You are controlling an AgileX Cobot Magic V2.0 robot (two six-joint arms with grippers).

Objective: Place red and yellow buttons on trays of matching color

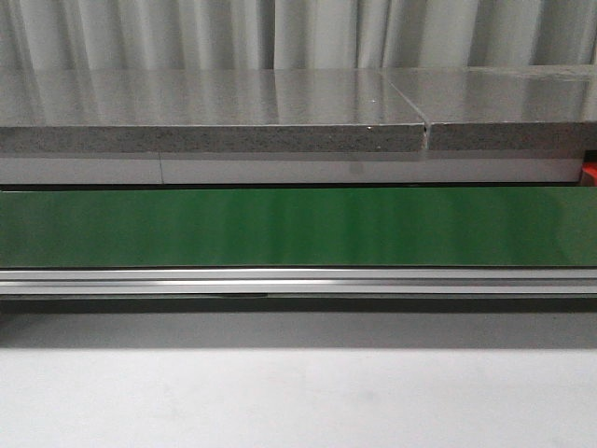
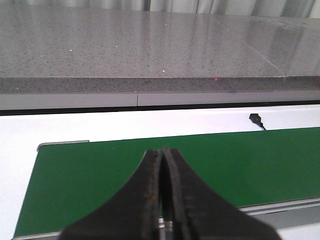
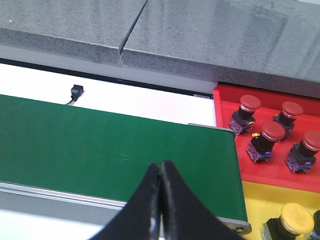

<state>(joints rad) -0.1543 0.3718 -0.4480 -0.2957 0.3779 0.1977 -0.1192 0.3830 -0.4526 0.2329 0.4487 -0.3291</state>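
1. The left gripper [image 2: 162,200] has its jaws pressed together with nothing between them. It hangs over the near edge of the green conveyor belt [image 2: 150,175], which reads as a waiting pose, since no button lies on the belt below it.

2. The right gripper [image 3: 160,200] is likewise closed and empty, poised above the belt's other end [image 3: 110,150]. Its position looks chosen so that it can reach both the belt and the trays just beyond the belt's end.

3. Just beside that end sits the red tray [image 3: 227,100], holding four red buttons [image 3: 272,132] standing upright, caps up, close together but apart from one another.

4. Next to the red tray lies the yellow tray [image 3: 260,200], with a yellow button [image 3: 296,217] partly in view at the frame edge; a second dark body beside it is cut off and cannot be identified.

5. The sorted buttons suggest the task is well along; whether more will arrive cannot be told.

6. In the front view the belt [image 1: 298,226] runs bare across the frame, and neither arm shows there.

7. Behind the belt stands a grey speckled desk [image 1: 215,138], and a small black sensor [image 3: 76,92] sits on the white surface between them.
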